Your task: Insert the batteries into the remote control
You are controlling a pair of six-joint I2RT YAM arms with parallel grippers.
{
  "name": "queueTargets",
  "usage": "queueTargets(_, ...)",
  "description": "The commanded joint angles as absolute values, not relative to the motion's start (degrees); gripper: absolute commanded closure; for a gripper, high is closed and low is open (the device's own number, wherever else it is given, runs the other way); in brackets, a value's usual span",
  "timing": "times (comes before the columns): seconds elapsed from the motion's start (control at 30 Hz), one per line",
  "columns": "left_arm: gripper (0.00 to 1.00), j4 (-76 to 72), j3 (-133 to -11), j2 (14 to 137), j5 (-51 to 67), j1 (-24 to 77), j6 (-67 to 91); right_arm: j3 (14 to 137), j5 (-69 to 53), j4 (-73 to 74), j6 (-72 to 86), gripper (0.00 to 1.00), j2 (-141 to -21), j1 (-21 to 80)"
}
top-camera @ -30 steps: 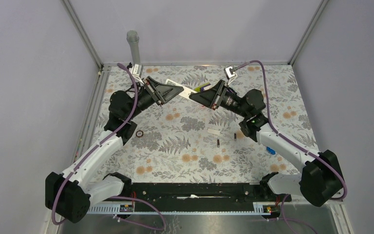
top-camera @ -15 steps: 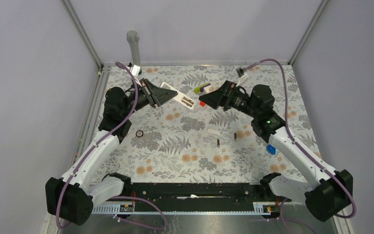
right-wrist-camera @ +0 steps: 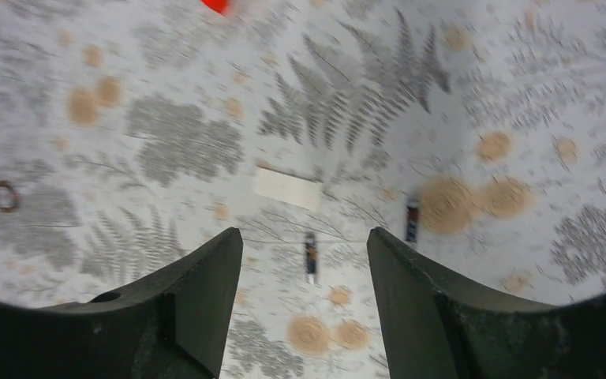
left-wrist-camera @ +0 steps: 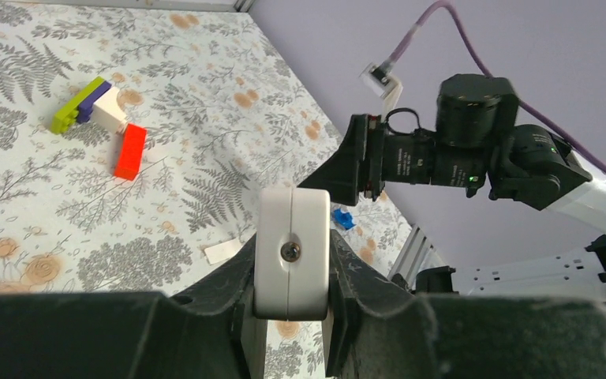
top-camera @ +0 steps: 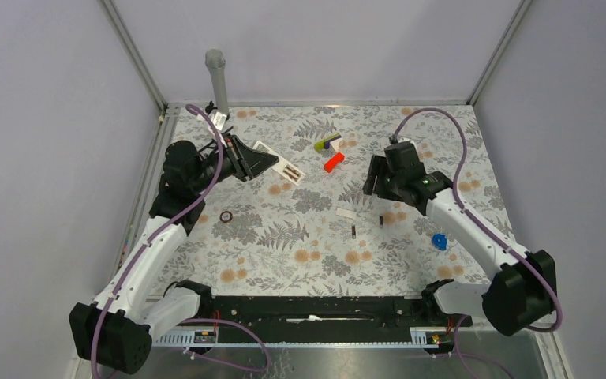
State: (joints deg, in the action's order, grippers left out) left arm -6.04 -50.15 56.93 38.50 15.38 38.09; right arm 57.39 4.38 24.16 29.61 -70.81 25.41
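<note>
White and slim, with dark markings along its upper face, the remote control (top-camera: 288,168) sits clamped around its middle in the left hand (top-camera: 273,159) over the far left part of the tabletop (top-camera: 284,260). The left wrist view shows its rounded white end with a small dark round mark at centre. The batteries (right-wrist-camera: 310,257), two small dark cylinders, lie apart right of the tabletop's middle near a flat white piece (right-wrist-camera: 287,189), below the right hand (right-wrist-camera: 304,237), whose fingers stand apart, holding nothing.
</note>
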Motion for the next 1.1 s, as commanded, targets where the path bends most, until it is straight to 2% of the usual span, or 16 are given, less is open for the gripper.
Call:
queueTargets(0.0, 1.00, -4.7, -53.4, 55.8, 36.6, 15.1, 34.7, 55.1, 10.9, 32.1, 27.7, 0.36, -73.4, 24.5)
queueTargets(0.33, 1.00, -4.2, -53.2, 56.4, 36.3, 15.1, 35.3, 51.3, 7.9, 29.7, 27.5, 0.48, -81.5, 22.1)
queueTargets(0.53, 1.00, -3.9, -53.2, 56.5, 36.3, 15.1, 35.3, 51.9, -8.7, 23.1, 25.3, 0.53, -82.6, 23.3)
queueTargets(0.7, 1.00, -3.9, -53.2, 56.8, 35.9, 15.1, 35.4, 52.9, -6.9, 22.9, 28.8, 0.53, -86.6, 28.6)
queueTargets(1.07, 1.00, -3.4, -53.2, 57.2, 35.9, 15.1, 35.1, 53.3, -6.8, 22.0, 30.5, 0.55, -92.6, 30.6)
